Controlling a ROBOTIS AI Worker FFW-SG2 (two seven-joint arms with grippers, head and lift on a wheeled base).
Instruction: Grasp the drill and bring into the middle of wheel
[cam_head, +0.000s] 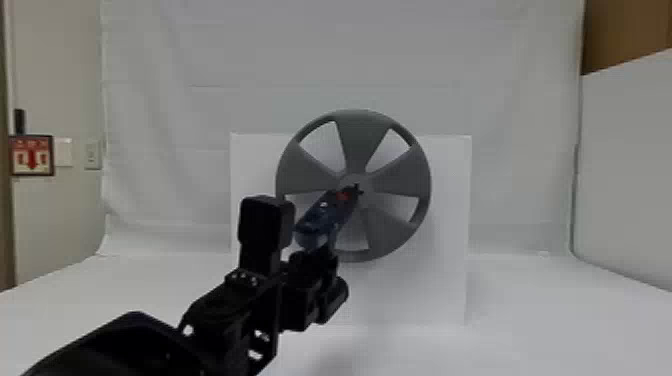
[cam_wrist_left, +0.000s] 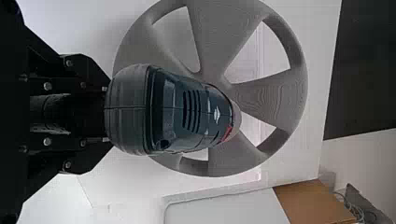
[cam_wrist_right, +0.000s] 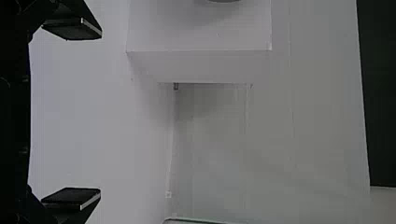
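The left gripper (cam_head: 316, 254) has its jaws closed on the drill (cam_head: 325, 216), whose long axis points forward to middle of the wheel (cam_head: 361, 131); touching, I cannot tell. Right gripper (cam_wrist_right: 101, 114) stands wide, empty.

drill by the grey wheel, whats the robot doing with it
The robot's left gripper holds the drill up in front of the grey wheel, which stands against a white board. In the head view the drill's tip overlaps the wheel's middle; whether it touches, I can't tell. The right gripper is open, with nothing between its fingers.
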